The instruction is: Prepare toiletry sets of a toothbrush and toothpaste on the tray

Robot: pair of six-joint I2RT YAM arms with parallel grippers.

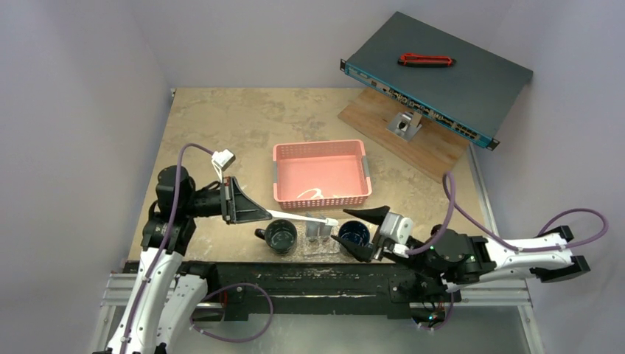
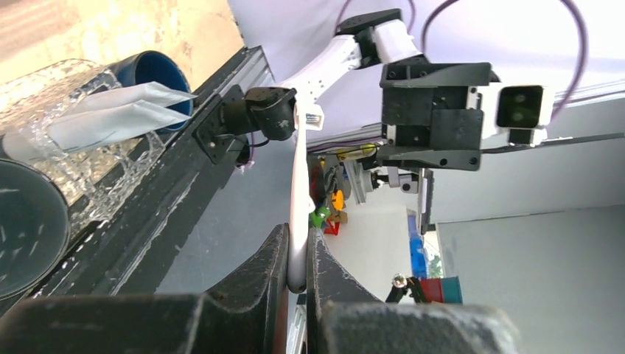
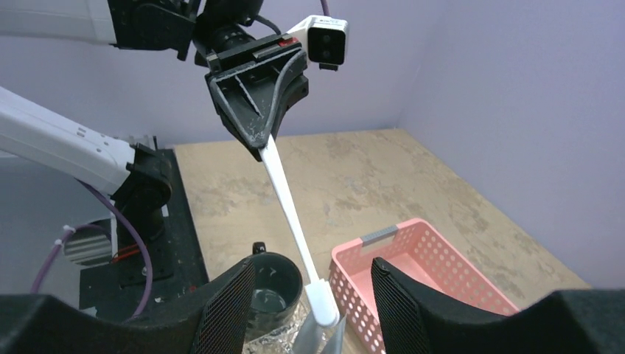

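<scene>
While pinched by the handle between the pressed-together fingers of the left gripper (image 1: 267,214), hangs in the air over the near edge of the counter (image 1: 221,125): a white toothbrush (image 1: 302,217), bristle end pointing right and sloping a little downward. Reaches with that end over the clear tray (image 1: 324,249), set at the middle of the near edge between a dark mug (image 1: 281,236) and a blue mug (image 1: 354,234). Carries two pale toothpaste tubes (image 1: 318,228), leaning inside it. Cannot tell whether brush head and tubes touch. Just right of the head, spread apart and gripping nothing: fingers of the right gripper (image 1: 361,232), flanking the head in the right wrist view. Behind the tray, toward the counter's middle, a pink basket (image 1: 320,175)
</scene>
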